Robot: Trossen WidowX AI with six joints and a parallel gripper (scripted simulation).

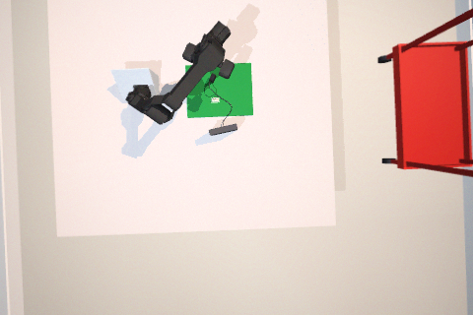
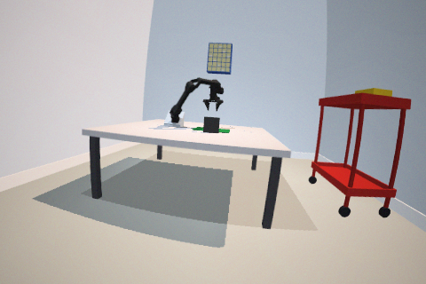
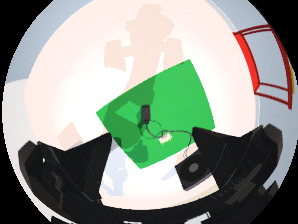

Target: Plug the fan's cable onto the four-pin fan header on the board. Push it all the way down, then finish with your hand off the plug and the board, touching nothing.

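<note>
The green board (image 1: 241, 89) (image 2: 225, 131) (image 3: 185, 90) lies flat on the table. The dark plug (image 1: 212, 78) (image 3: 145, 113) lies on the board, away from the small white header (image 1: 215, 100) (image 3: 165, 138). A thin looped cable (image 1: 231, 106) (image 3: 180, 131) runs from the plug past the header to the black fan (image 1: 223, 130) (image 2: 211, 124) (image 3: 193, 168), which stands upright beside the board. My gripper (image 1: 208, 60) (image 2: 212, 109) (image 3: 152, 132) is wide open and empty, pointing down high above the board. The header's pins are too small to make out.
The arm's pale base (image 1: 132, 78) (image 2: 169, 120) stands on the table (image 1: 123, 197) (image 2: 133, 133) to the left of the board. A red cart (image 1: 434, 103) (image 2: 364, 100) (image 3: 247, 60) stands on the floor away from the table's right side.
</note>
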